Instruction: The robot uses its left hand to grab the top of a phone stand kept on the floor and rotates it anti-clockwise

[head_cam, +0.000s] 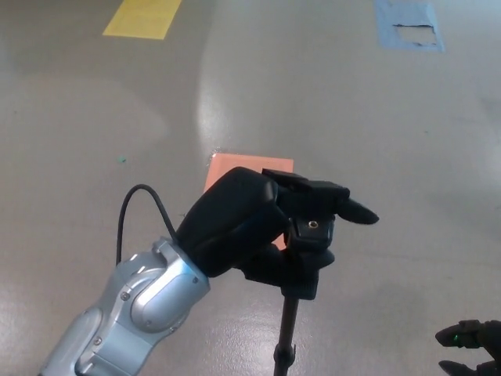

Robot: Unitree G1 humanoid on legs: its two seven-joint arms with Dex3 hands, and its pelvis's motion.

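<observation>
A black phone stand stands on the grey floor, its pole (287, 333) rising to a square head (313, 230) with a brass screw in it. My left hand (250, 227) comes in from the lower left and wraps that head. Its fingers (344, 205) reach over the far side and past the head. The thumb (270, 272) presses the near side below the head. The hand is shut on the top of the stand. Only a dark edge of my right hand (471, 345) shows in the bottom right corner, with a small green light on it.
An orange-pink square (246, 167) lies on the floor just behind the stand. Yellow tape (143, 17) marks the far left and a blue patch (407, 23) the far right. A black cable (141, 205) loops above my left wrist.
</observation>
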